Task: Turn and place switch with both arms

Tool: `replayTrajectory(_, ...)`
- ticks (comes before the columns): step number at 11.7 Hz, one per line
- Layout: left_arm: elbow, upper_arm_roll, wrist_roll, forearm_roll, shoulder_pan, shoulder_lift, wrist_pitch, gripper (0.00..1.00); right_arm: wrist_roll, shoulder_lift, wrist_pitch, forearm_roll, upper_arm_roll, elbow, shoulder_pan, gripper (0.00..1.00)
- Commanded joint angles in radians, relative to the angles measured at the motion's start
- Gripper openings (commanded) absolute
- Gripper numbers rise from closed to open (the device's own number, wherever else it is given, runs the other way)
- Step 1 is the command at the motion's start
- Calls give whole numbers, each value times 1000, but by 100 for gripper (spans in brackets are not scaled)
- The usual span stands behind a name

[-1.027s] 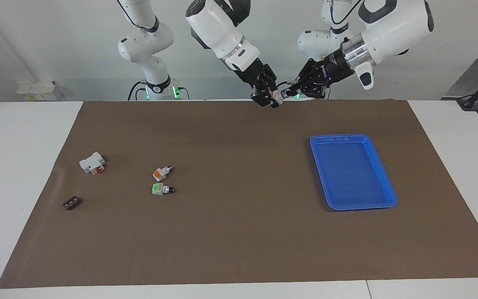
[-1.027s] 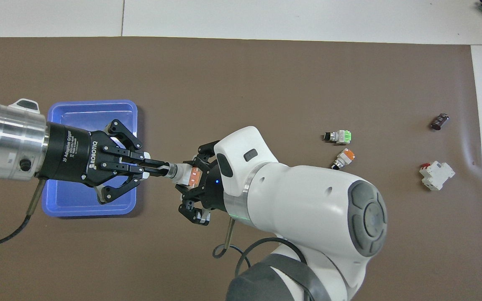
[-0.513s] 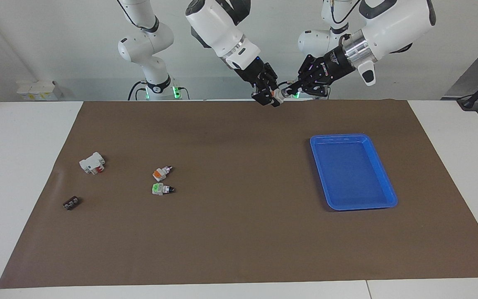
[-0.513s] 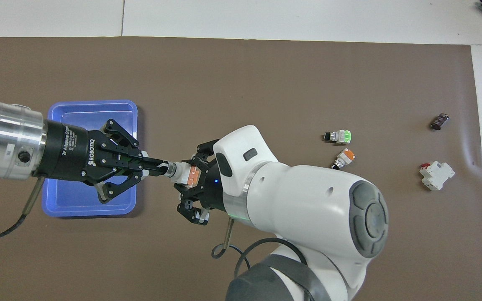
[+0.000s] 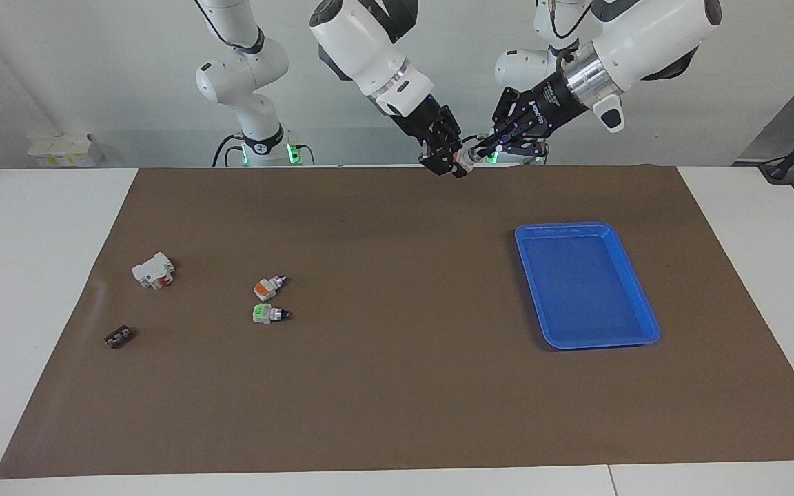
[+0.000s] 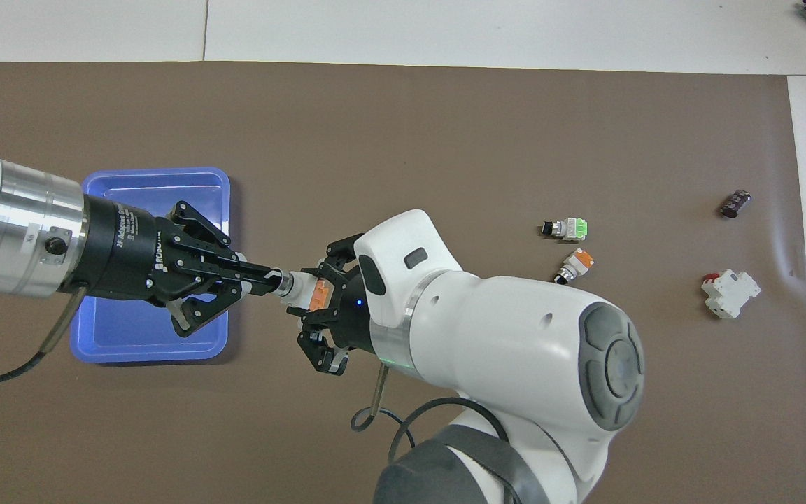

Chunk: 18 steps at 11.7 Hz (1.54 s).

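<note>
The turning step is in hand: the right pincer (image 6: 317,297) grips the switch (image 6: 303,292) by its body, held in the air over the brown mat, while the left pincer (image 6: 269,278) is clamped on its knob tip. Next comes release by one pincer, probably, and carriage to the blue tray (image 5: 635,296), which lies below the left pincer. Two other switches (image 5: 269,287) lie on the worktop well apart from both pincers; nothing blocks the way.

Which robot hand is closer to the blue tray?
Left. The left gripper, shut on the switch, hangs beside the blue tray. The right gripper, also shut on the switch, is farther off, over the mat.
</note>
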Motion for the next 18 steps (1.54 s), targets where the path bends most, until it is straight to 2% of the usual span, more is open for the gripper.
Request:
replayTrajectory(1, 69, 11, -70, -3, -3, 23, 20, 0, 35, 1, -20, -21, 6, -36, 12, 0)
replayTrajectory(4, 60, 11, -64, 18, 4, 20, 25, 0, 53, 1, -18, -21, 6, -36, 11, 0)
replayTrajectory(5, 54, 11, -52, 40, 4, 18, 16, 0, 55, 1, -17, -21, 6, -36, 9, 93)
replayTrajectory(6, 46, 11, -45, 72, 3, 15, 20, 0, 55, -1, -18, -21, 6, -35, 8, 100)
replayTrajectory(9, 43, 16, -13, 94, 9, 15, 26, 0, 52, -10, -29, -21, 2, -36, -21, 100)
replayTrajectory(12, 2, 20, 43, 190, 12, 9, 117, 0, 55, -40, -80, -21, 2, -35, -133, 100)
replayTrajectory(14, -51, 20, 224, 259, 35, 6, 147, 0, 62, -34, -86, -35, -5, -35, -188, 100)
replayTrajectory(16, -119, 20, 458, 313, 38, -8, 193, 0, 154, -27, -72, -143, -5, -29, -240, 100)
replayTrajectory(18, -243, 22, 656, 350, 50, -31, 262, 0, 318, -16, -72, -286, -8, -18, -290, 100)
